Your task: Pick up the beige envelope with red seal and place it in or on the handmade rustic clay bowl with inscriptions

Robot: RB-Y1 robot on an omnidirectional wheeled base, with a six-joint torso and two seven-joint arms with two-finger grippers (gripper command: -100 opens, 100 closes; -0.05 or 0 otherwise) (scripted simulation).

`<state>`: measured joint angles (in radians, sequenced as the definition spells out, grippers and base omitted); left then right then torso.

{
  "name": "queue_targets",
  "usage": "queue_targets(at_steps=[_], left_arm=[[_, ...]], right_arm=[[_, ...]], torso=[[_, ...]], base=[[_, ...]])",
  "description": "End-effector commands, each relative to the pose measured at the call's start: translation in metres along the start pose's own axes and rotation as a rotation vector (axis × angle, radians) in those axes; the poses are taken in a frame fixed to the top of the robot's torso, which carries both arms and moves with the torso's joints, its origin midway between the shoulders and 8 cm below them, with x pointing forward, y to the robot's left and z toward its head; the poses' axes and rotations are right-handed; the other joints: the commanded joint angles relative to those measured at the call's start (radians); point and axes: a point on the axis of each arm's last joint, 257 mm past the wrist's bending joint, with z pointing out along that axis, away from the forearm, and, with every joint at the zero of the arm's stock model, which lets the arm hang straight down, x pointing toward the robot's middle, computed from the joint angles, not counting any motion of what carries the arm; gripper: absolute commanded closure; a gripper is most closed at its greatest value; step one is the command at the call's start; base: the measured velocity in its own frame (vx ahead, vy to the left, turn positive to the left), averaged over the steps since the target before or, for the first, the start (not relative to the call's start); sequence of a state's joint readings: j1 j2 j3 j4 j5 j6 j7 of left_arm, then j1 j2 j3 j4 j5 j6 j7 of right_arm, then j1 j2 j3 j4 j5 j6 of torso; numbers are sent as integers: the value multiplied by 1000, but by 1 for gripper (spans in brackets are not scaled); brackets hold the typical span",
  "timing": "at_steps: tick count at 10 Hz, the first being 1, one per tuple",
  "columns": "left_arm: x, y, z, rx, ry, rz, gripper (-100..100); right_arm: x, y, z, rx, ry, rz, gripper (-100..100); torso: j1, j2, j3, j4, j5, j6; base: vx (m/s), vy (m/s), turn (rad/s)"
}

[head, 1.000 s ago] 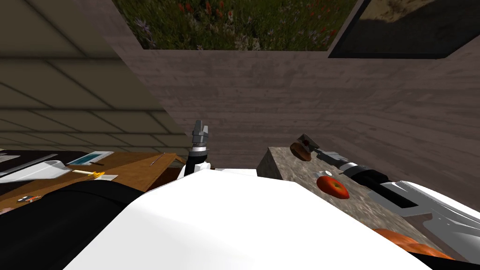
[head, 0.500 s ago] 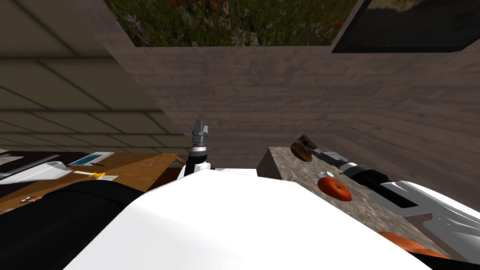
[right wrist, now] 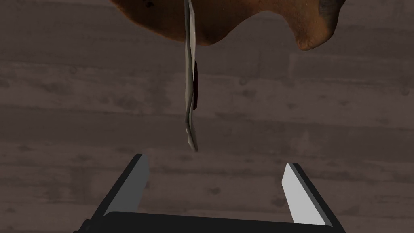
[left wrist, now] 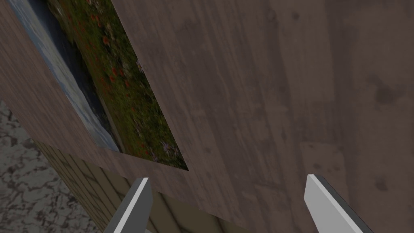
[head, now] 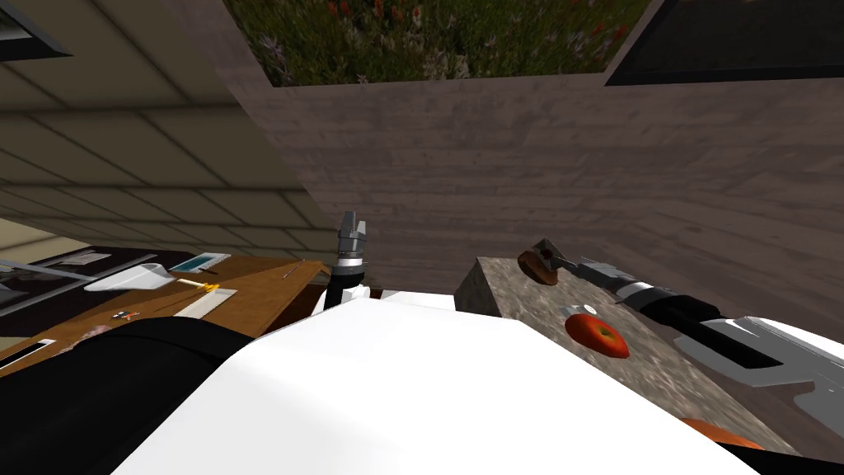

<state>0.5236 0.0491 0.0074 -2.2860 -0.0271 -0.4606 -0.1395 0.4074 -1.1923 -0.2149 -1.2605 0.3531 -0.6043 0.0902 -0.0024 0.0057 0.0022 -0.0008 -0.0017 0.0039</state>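
Two pieces of furniture appeared in the head view: one grey stone-patterned block [head: 494,290] on the robot's right and one brown wooden desk [head: 255,298] on its left.

Two arms were present. The right gripper [right wrist: 215,159] reached over the far end of the block, with its fingers spread wide and nothing held between them. The left gripper [left wrist: 228,178] was raised in front of the chest, facing the wall [head: 511,165]. Its fingers were likewise spread and empty.

Three larger items lay on the block:
1. One brown, rough-edged bowl [head: 536,270] sat at the far end, just beyond the right gripper.
2. One red apple [head: 597,336] lay nearer the robot, beside the right forearm.
3. One orange rounded object [head: 709,429] sat at the near end, cut off by the frame.

One pale envelope [right wrist: 189,81] stood edge-on in line with the gap between the right fingers. It was clear of both fingertips, and its far end overlapped the bowl. Whether it rested inside the bowl could not be determined. One dark red seal [right wrist: 195,87] showed on its face.

The desk carried one teal flat item [head: 198,262], one yellow stick [head: 198,285] and other pieces too small to identify.
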Motion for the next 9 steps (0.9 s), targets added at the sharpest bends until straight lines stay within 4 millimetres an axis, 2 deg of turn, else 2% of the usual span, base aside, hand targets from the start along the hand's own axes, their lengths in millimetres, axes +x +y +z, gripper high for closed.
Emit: queue_targets(at_steps=[1,2,3,4,9], left_arm=[[0,0,0,0,0,0,0],[0,0,0,0,0,0,0],[0,0,0,0,0,0,0],[0,0,0,0,0,0,0],[0,0,0,0,0,0,0]], right_arm=[[-17,-16,-2,27,-3,7,-100],[-24,-21,-3,36,-4,9,-100],[-19,-17,-2,28,-3,6,-100],[-20,-18,-2,30,-3,8,0],[-20,-17,-2,30,-3,8,0]], torso=[[0,0,0,0,0,0],[1,0,0,0,0,0],[1,-1,-1,0,0,0],[0,-4,-2,-1,0,1],[-2,-8,-4,-2,-1,0]], base=[[-114,32,150],[-97,45,132],[-37,21,19],[-7,4,-6],[0,0,0]])
